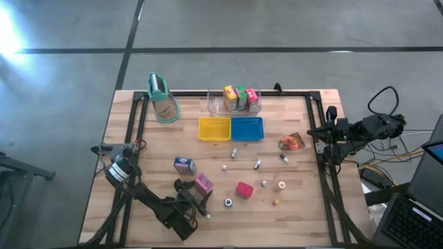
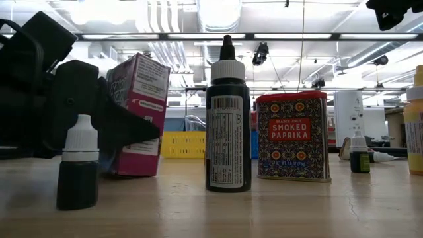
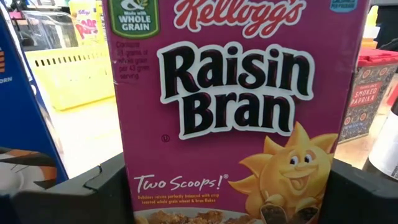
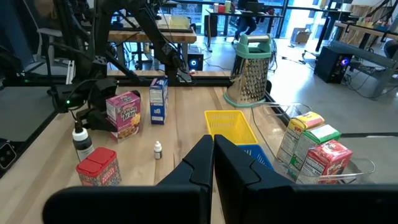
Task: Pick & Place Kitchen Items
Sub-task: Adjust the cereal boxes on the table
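Observation:
A pink Raisin Bran carton (image 1: 203, 183) stands on the table's near left part and fills the left wrist view (image 3: 236, 106). My left gripper (image 1: 196, 192) reaches in from the near left, and its fingers are closed on the carton's two sides. A blue carton (image 1: 183, 164) stands just beyond it. A red paprika tin (image 1: 243, 190) stands to its right. An orange pouch (image 1: 291, 142) lies toward the right. Yellow, green and pink cartons stand in the clear bin (image 1: 235, 107). My right gripper (image 4: 213, 152) is shut on nothing and waits at the table's right edge (image 1: 315, 131). My left gripper pinches the pink carton between its two fingers, one on each narrow side (image 3: 127, 180), low on the carton. The fingers (image 2: 129, 129) come in level from the table's near left side. The carton stands upright with its base on the table (image 2: 135, 173).
A yellow tray (image 1: 214, 128) and a blue tray (image 1: 247, 128) lie mid-table. A metal container with a teal top (image 1: 161, 97) stands at the far left. Several small bottles (image 1: 257, 164) are scattered near the tin. A tall black bottle (image 2: 228, 119) and a dropper bottle (image 2: 78, 165) stand close by.

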